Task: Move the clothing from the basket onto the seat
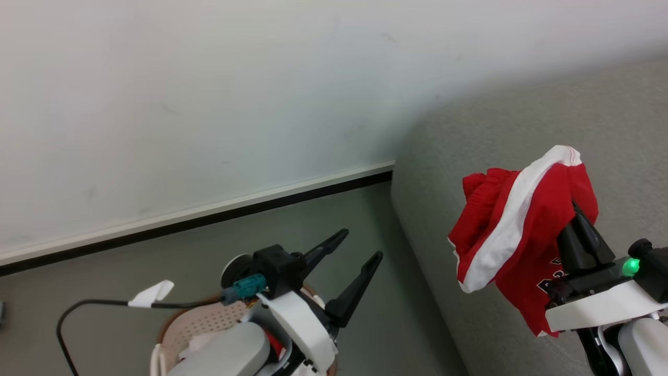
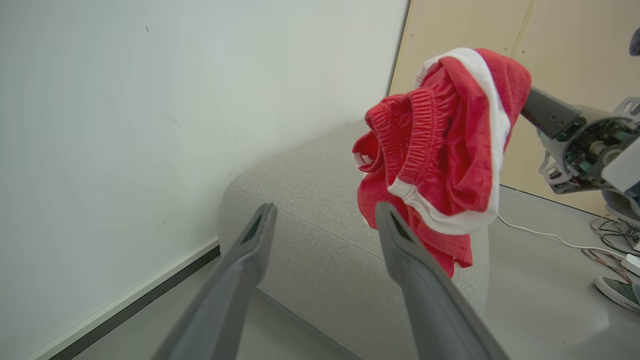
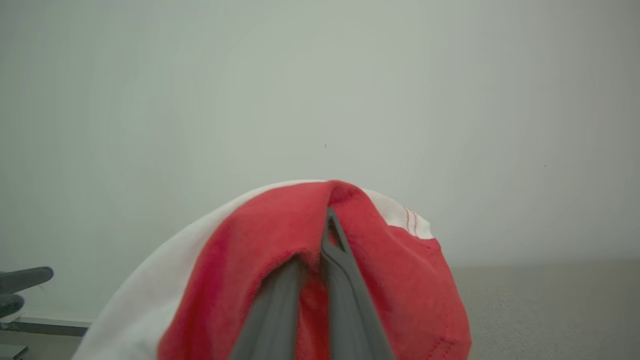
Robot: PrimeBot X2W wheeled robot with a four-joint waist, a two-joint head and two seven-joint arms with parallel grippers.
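One crumpled red, white-striped garment (image 1: 540, 209)

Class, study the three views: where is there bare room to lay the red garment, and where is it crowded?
The sofa top is bare from the wall to the hanging garment. The floor strip between basket and sofa is free too. Crowded: the basket, under the left arm.

- Left gripper (image 1: 361, 244): two long, tapered black fingers (image 1: 357, 287) on a black block.
- Left wrist (image 1: 300, 321): angular white shell. A teal connector (image 1: 249, 286) feeds a black cable (image 1: 99, 301) with a white tag (image 1: 151, 293).
- Left forearm (image 1: 227, 350): rounded, pale grey.
- Right wrist (image 1: 600, 308): white shell, black mount, lit green light (image 1: 631, 267).
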